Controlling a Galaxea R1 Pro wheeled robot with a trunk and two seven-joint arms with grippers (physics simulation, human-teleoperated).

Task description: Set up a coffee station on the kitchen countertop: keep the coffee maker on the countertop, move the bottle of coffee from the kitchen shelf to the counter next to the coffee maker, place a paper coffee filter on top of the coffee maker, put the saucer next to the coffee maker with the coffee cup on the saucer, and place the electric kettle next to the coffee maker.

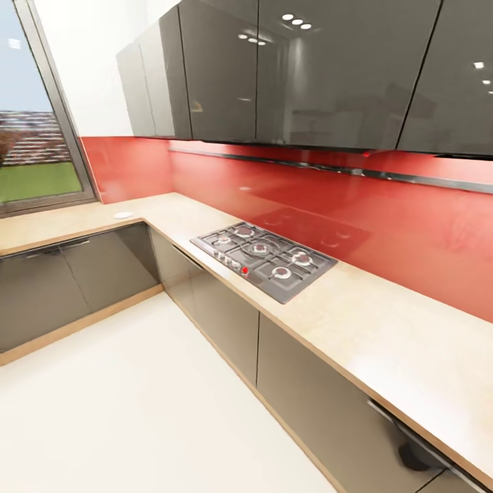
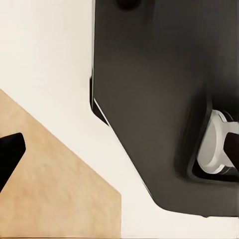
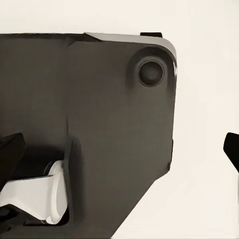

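At the far left of the head view we see one window (image 1: 34, 130) with green grass and a brick wall outside. Below it runs the kitchen countertop (image 1: 383, 329), one L-shaped light wood-grain worktop that starts at the left edge, turns the corner at upper left and crosses to the lower right. On its short left arm, near the corner, lies one small flat white round thing (image 1: 123, 215), too small for us to tell whether it is the saucer. Under the worktop we see dark grey cabinet fronts (image 1: 226, 315). In the middle of the frame one hob (image 1: 263, 259) is set into the worktop, with five burners and one red knob among its controls. Behind it the red wall panel (image 1: 383, 219) runs to the right edge, and glossy dark wall cupboards (image 1: 308, 68) fill the upper middle and right. The pale floor (image 1: 137, 404) takes the lower left. In the left wrist view we see the robot's dark base (image 2: 149, 99) over pale floor and a tan strip; the right wrist view shows the same dark base (image 3: 99, 114). Two dark fingertips show at opposite edges of the left wrist view, and two at opposite edges of the right wrist view, so both grippers stand wide.
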